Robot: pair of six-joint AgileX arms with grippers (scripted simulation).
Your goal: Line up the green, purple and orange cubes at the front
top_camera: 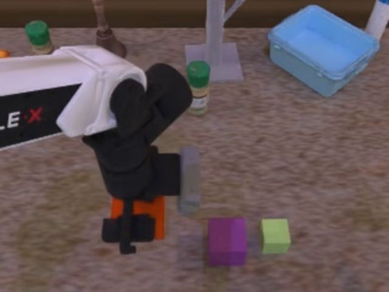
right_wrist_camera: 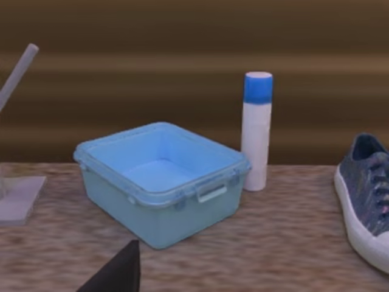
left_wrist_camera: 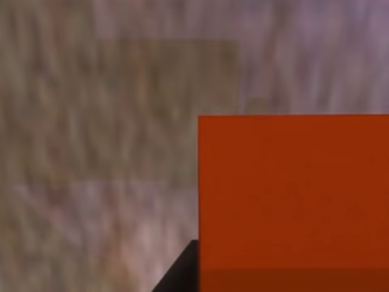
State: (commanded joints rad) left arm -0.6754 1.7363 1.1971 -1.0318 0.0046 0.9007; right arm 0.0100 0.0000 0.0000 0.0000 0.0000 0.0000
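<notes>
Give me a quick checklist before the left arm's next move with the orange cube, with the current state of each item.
1. Left end effector over the orange cube: ok, it sits right above it in the top view.
2. Grip on the cube: cannot tell, the arm hides the fingers.
3. Cube on the table or lifted: cannot tell.
4. Purple cube and green cube already at the front: ok, side by side, apart.
5. Orange cube in line with them: not ok, it sits a bit farther back, left of purple.
6. Right arm out of the way: ok, not in the top view; its wrist view faces the blue tub.
</notes>
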